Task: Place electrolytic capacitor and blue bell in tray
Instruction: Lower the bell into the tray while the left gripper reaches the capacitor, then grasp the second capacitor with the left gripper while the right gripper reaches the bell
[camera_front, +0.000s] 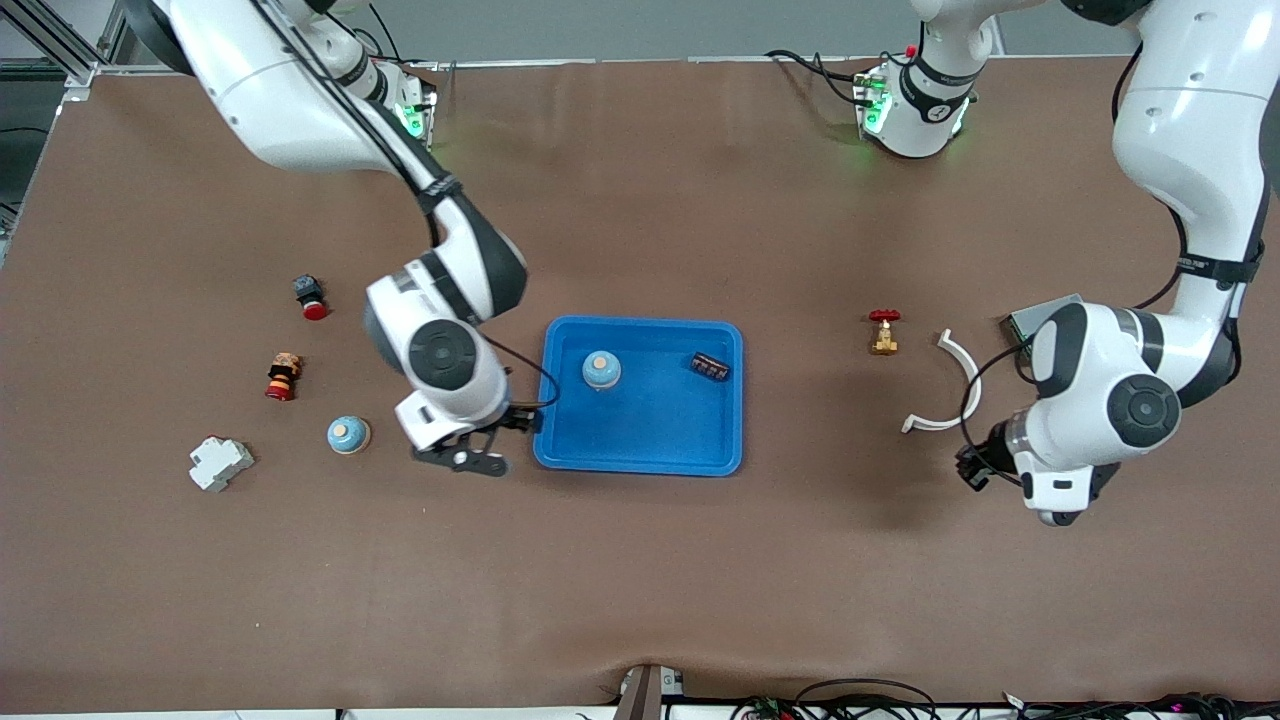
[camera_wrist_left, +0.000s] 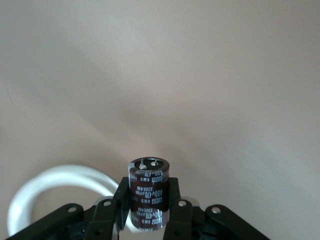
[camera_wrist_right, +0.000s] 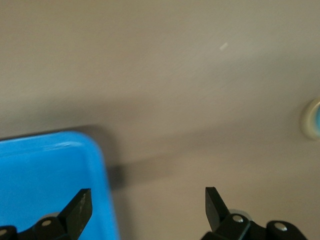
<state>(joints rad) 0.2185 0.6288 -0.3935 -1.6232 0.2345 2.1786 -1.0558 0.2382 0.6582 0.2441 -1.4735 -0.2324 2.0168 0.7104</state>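
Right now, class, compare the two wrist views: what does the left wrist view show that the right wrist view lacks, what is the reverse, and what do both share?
Only the left wrist view: the left gripper, fingers shut on a dark electrolytic capacitor, and a white curved piece. Only the right wrist view: the right gripper, fingers open, a corner of the blue tray, and the edge of a blue bell. Both: the bare brown table.

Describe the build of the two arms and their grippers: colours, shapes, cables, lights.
Both arms are glossy white with rounded shells, dark grey joint bands and round black end caps. Black cables run along each. Green lights glow at both bases. The left gripper and right gripper have black linkage fingers with silver pivot screws.
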